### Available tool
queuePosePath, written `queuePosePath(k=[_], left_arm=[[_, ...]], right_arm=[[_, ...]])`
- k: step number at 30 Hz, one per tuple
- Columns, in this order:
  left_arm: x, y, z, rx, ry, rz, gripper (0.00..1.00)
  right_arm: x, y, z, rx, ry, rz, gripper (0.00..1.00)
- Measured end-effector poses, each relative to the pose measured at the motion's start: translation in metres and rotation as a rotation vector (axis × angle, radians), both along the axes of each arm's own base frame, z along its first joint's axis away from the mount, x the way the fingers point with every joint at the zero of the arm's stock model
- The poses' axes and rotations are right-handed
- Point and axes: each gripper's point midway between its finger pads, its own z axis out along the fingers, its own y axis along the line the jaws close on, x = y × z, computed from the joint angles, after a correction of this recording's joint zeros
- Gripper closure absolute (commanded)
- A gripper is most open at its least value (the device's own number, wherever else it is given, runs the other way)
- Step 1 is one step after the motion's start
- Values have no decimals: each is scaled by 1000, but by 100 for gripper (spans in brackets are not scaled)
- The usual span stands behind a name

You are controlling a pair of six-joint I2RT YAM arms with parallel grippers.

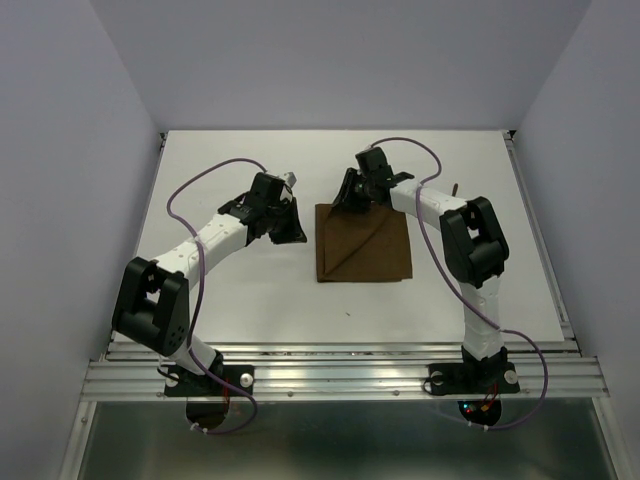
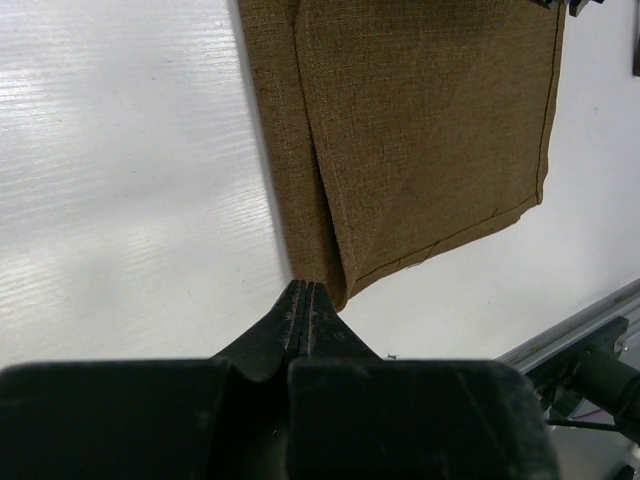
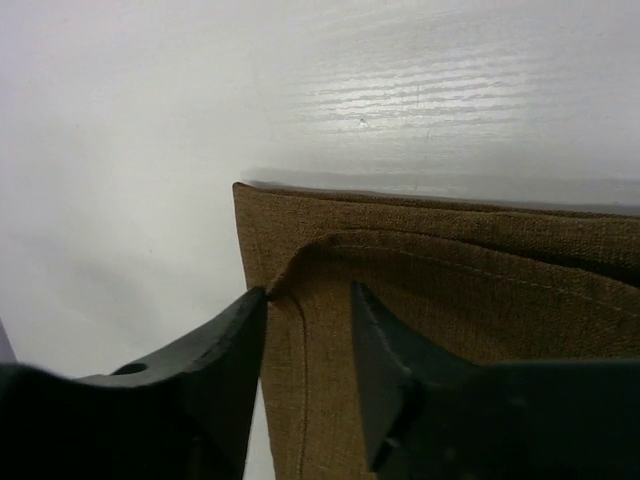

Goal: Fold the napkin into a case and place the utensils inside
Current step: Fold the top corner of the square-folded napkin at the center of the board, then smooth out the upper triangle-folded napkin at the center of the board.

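Napkin [image 1: 365,245] part-folded: lift right gripper [image 3: 308,295], jaws part-open astride top layer's corner, straight up without dragging; park left gripper [image 2: 303,287], shut and empty, clear.

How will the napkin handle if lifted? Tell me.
Likely floppy: the napkin has a top layer curling at its corner. Probably light: thin woven cloth lying flat. Pushed, its loose layers may bunch rather than slide.

Bright, even light falls from above, the white table [image 2: 120,180] gives streaky glare in both wrist views, the napkin [image 3: 430,290] casts a thin soft shadow, and the right tool [image 2: 305,290] looks dark and unsharp.
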Motion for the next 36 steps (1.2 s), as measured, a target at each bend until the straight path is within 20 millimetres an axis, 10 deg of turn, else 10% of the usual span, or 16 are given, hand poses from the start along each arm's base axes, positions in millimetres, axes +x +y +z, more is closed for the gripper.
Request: queuePosePath(k=[10, 16, 22, 36], left_arm=[[12, -15, -5, -25, 1, -22, 100], [38, -51, -21, -35, 27, -65, 100], [60, -74, -24, -72, 21, -78, 100], [93, -92, -76, -42, 80, -69, 100]], right_arm=[[0, -41, 29, -137, -123, -74, 40], [-8, -99, 64, -167, -195, -176, 85], [-12, -140, 27, -236, -113, -228, 93], [4, -155, -12, -266, -31, -241, 94]])
